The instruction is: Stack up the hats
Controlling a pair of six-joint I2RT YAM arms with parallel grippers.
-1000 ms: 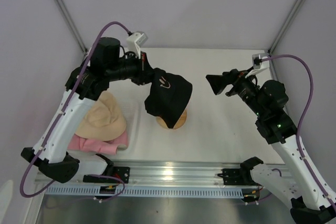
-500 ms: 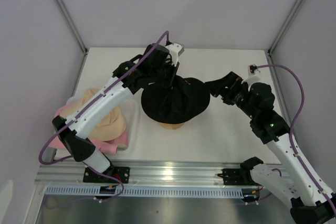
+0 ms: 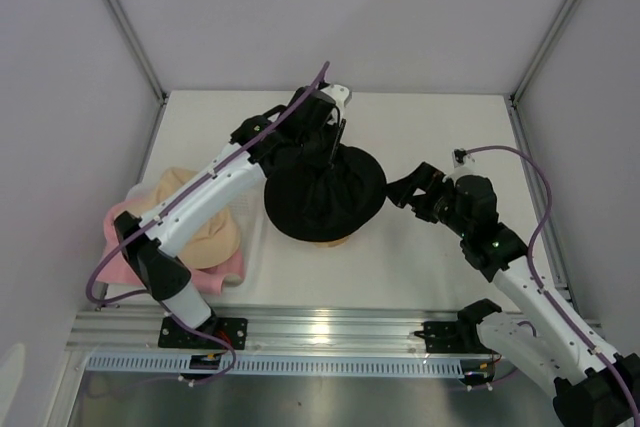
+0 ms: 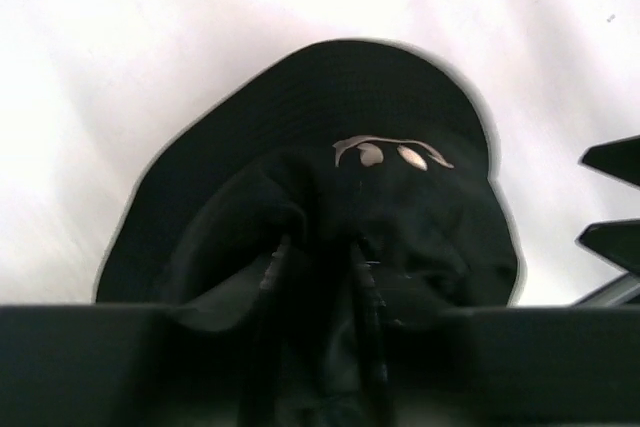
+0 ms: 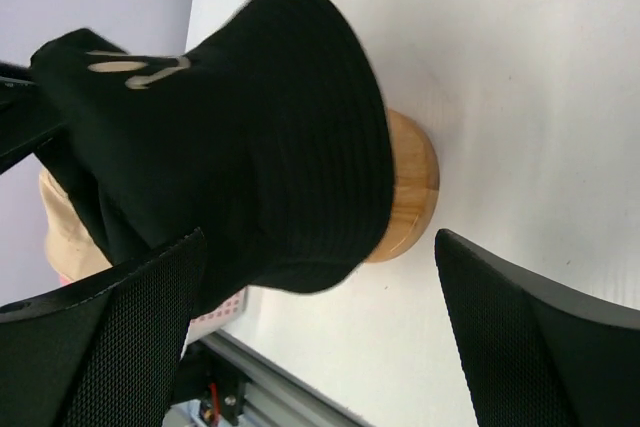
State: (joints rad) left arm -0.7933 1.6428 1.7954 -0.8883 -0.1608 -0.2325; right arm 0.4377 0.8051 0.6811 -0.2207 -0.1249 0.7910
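The black hat (image 3: pixel 322 194) is draped over the wooden stand (image 3: pixel 328 240) at the table's middle. My left gripper (image 3: pixel 328 152) is opening on the black hat's crown fabric from above; in the left wrist view the fingers are slightly apart at a fold of the hat (image 4: pixel 320 197). My right gripper (image 3: pixel 402 190) is open and empty, just right of the hat's brim, not touching it. In the right wrist view the hat (image 5: pixel 250 137) covers the stand (image 5: pixel 410 187) between the spread fingers (image 5: pixel 110 337). The beige hat (image 3: pixel 205 222) lies on a pink hat (image 3: pixel 215 272) at the left.
A white basket (image 3: pixel 252 237) holds the beige and pink hats at the left. A metal rail (image 3: pixel 320 332) runs along the near edge. Grey walls enclose the table on three sides.
My left gripper swung the black hat from beside the stand to over it and lowered it. My right gripper moved down toward the hat's brim.
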